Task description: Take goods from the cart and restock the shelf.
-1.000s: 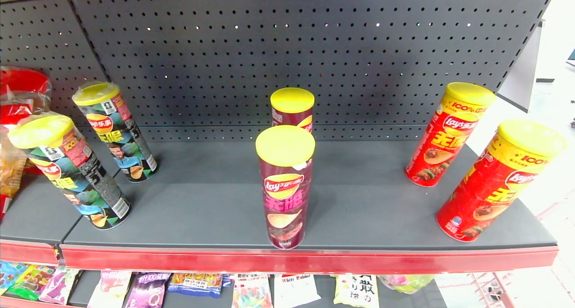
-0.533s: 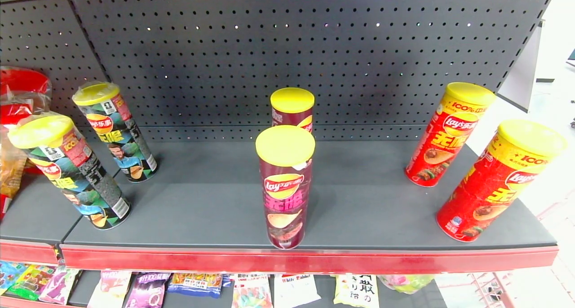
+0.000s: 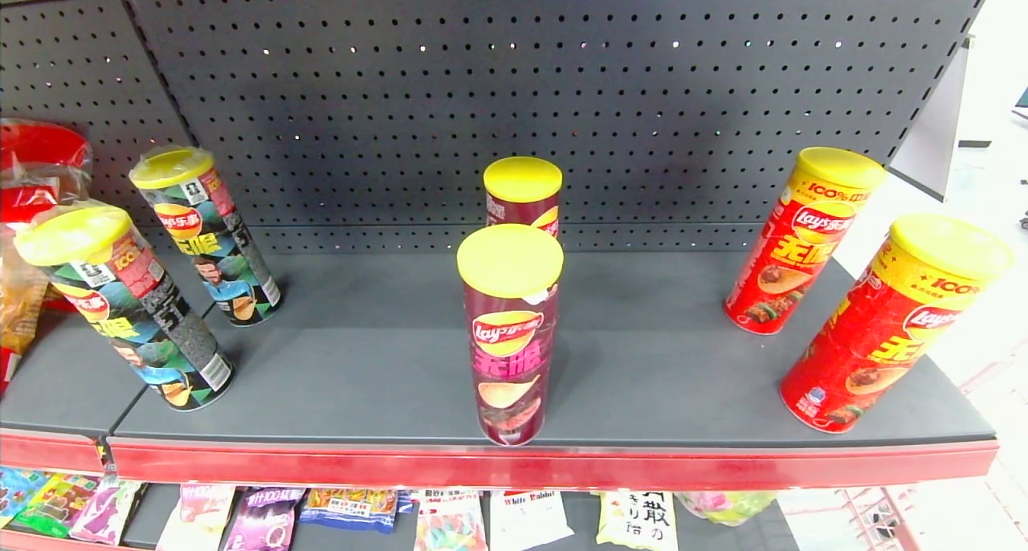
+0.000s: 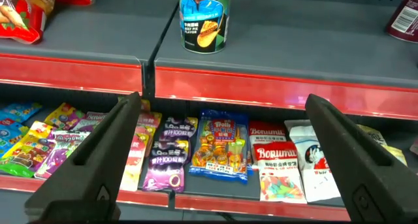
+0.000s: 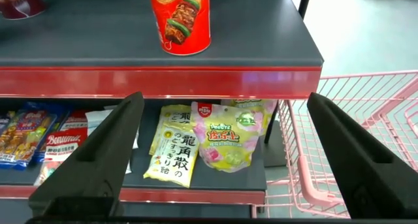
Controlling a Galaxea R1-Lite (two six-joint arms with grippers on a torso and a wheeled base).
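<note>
Nothing on the shelf (image 3: 658, 374) is shifting since a second back: left end effector (image 4: 223, 98) and right end effector (image 5: 226, 96) are hanging wide and empty below its front edge, the cart (image 5: 382, 113) sitting off its right corner, next pick pending.

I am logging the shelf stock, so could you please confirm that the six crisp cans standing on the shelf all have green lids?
Not quite: the lids are yellow, not green. The head view shows this on all six cans standing on the shelf: the two dark cans, the two maroon cans and the two red cans.
</note>
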